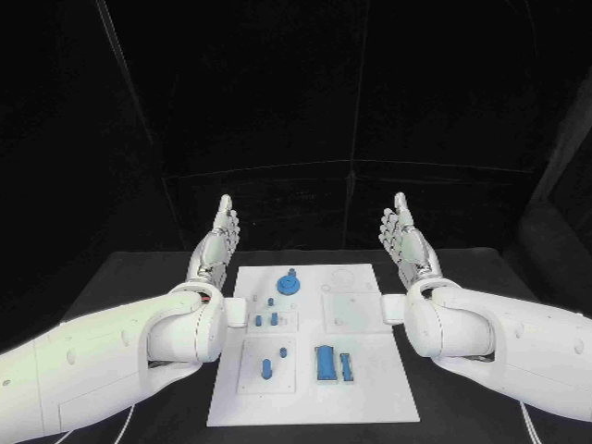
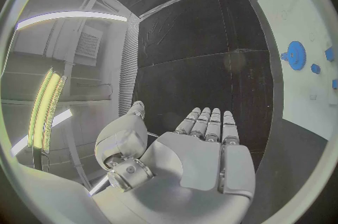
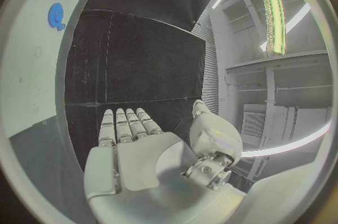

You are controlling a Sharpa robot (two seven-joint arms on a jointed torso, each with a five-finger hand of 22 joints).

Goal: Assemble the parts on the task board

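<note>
The white task board (image 1: 310, 388) lies flat in the middle of the black desk (image 1: 136, 268), and the two hands are raised on either side of it, both at its far end. The left hand (image 1: 217, 242) is beside the board's left edge, flat, its fingers (image 2: 208, 122) straight and close together, holding nothing. The right hand (image 1: 405, 239) is beside the board's right edge and is just the same, flat and holding nothing. On the board there is a round blue gear (image 1: 289, 283) near the far end, some small blue pegs (image 1: 265, 319) closer to the middle, and longer blue blocks (image 1: 326, 363) at the near end. I cannot tell if every piece sits in its proper place, so this could be a board waiting to be built or one already built. If a piece does need moving, a hand should come down slowly over the board, pinch just that one piece, and not bump the ones near it
</note>
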